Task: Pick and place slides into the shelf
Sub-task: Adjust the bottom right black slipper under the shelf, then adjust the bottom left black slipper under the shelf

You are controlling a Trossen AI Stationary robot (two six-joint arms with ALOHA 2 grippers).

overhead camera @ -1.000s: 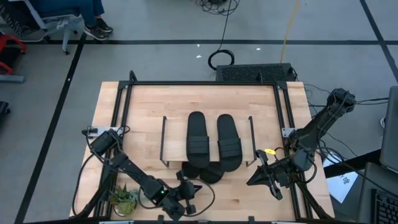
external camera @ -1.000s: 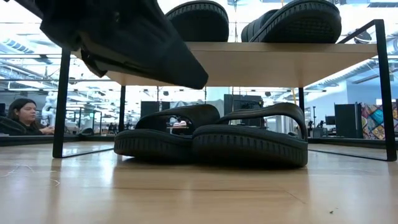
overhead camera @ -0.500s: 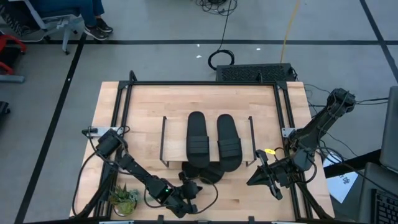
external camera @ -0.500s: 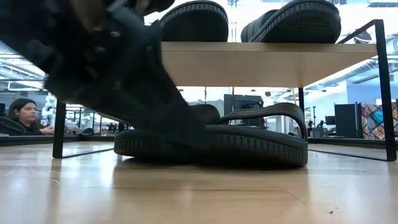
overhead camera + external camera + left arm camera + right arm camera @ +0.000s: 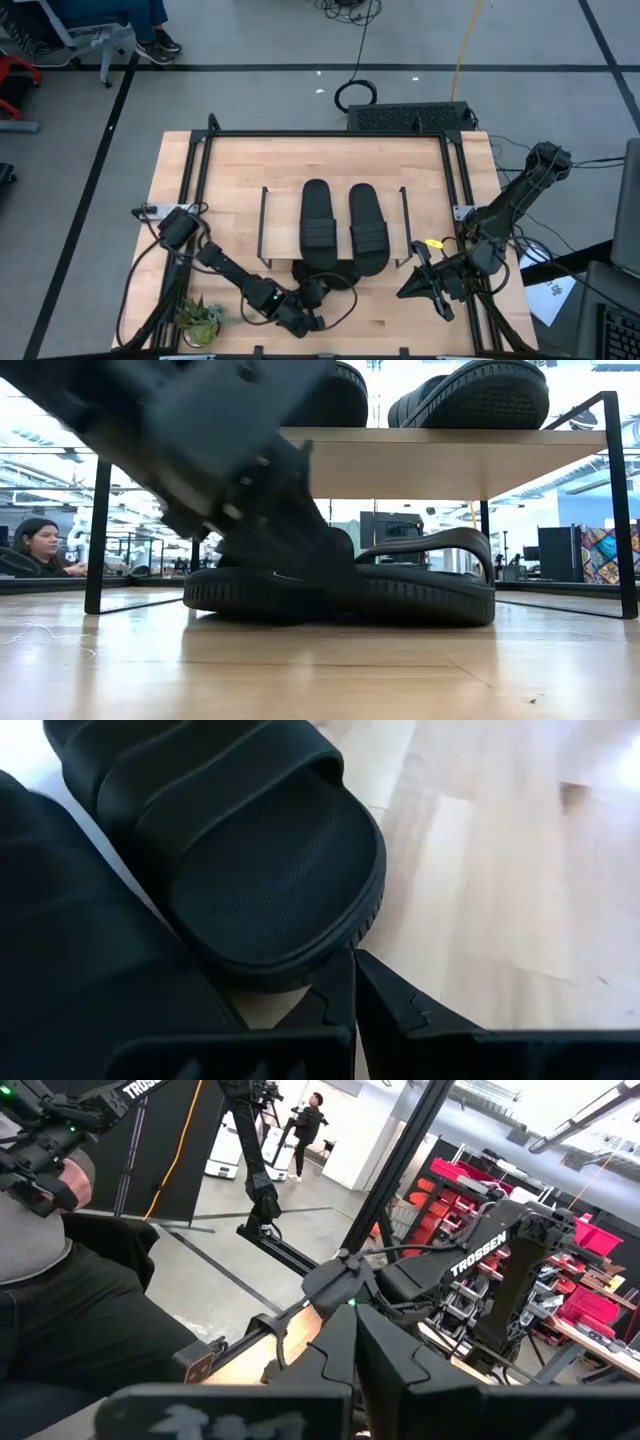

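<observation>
Left gripper (image 5: 312, 296) now pushed in against lower pair of slides (image 5: 400, 585) at shelf's (image 5: 265, 225) front edge; second ago it was parked further back near surface's front edge. Jaws seen shut, nothing gripped, tips at toe of one slide. Looks like nudge-in step. Other two slides (image 5: 343, 222) already laid on shelf top. Right gripper (image 5: 425, 283) parked near surface's right edge, jaws shut, empty.
</observation>
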